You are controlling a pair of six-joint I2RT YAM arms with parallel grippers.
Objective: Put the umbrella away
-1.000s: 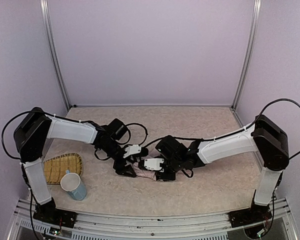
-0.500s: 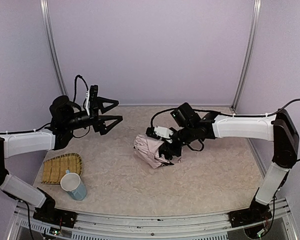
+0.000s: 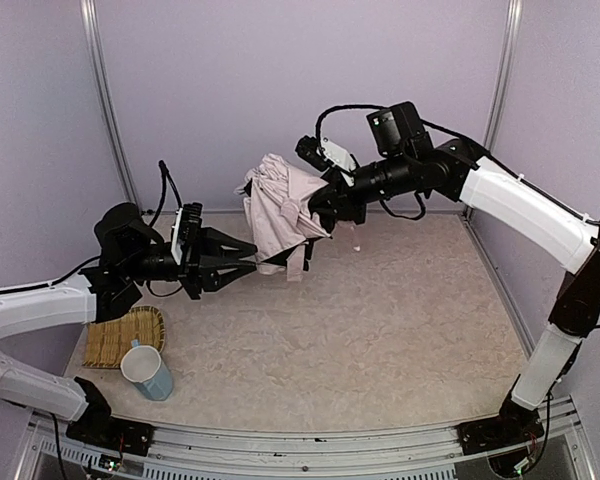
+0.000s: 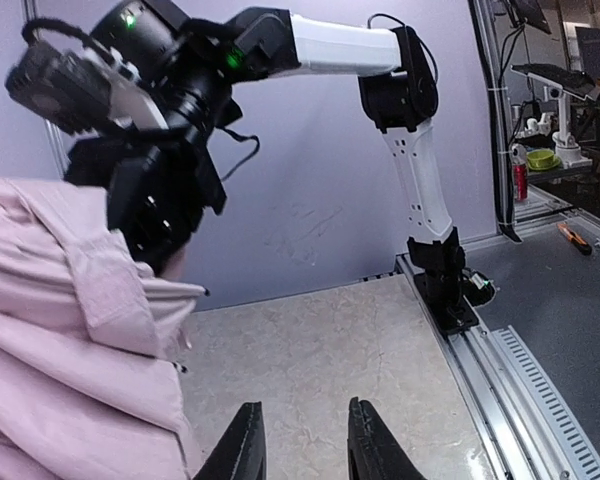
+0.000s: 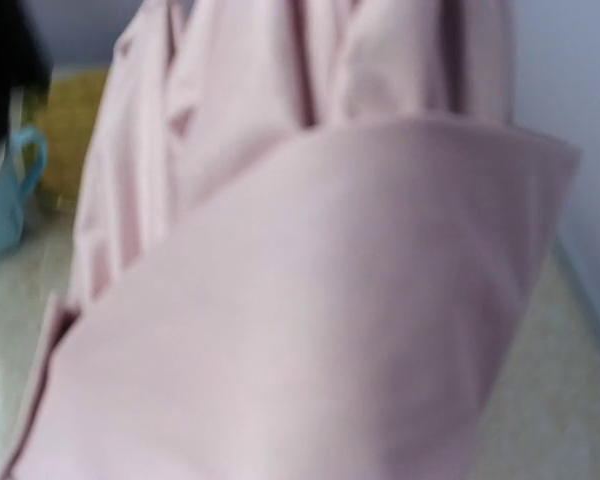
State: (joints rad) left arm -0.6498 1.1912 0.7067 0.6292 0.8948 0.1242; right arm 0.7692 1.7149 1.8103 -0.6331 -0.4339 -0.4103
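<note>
high over the far middle of the table [image 3: 400, 330], the right gripper [image 3: 327, 208] holds the umbrella [image 3: 278, 210] clear of the surface, its fingers closed into the bunched pale pink fabric, which hangs down in loose folds and fills the right wrist view [image 5: 280, 300]. from the left, the left gripper [image 3: 252, 257] points at the hanging cloth with fingers partly open and nothing between them; whether its tips touch the fabric cannot be told. a woven basket [image 3: 120, 335] and a blue mug [image 3: 148, 372] sit at the near left.
</note>
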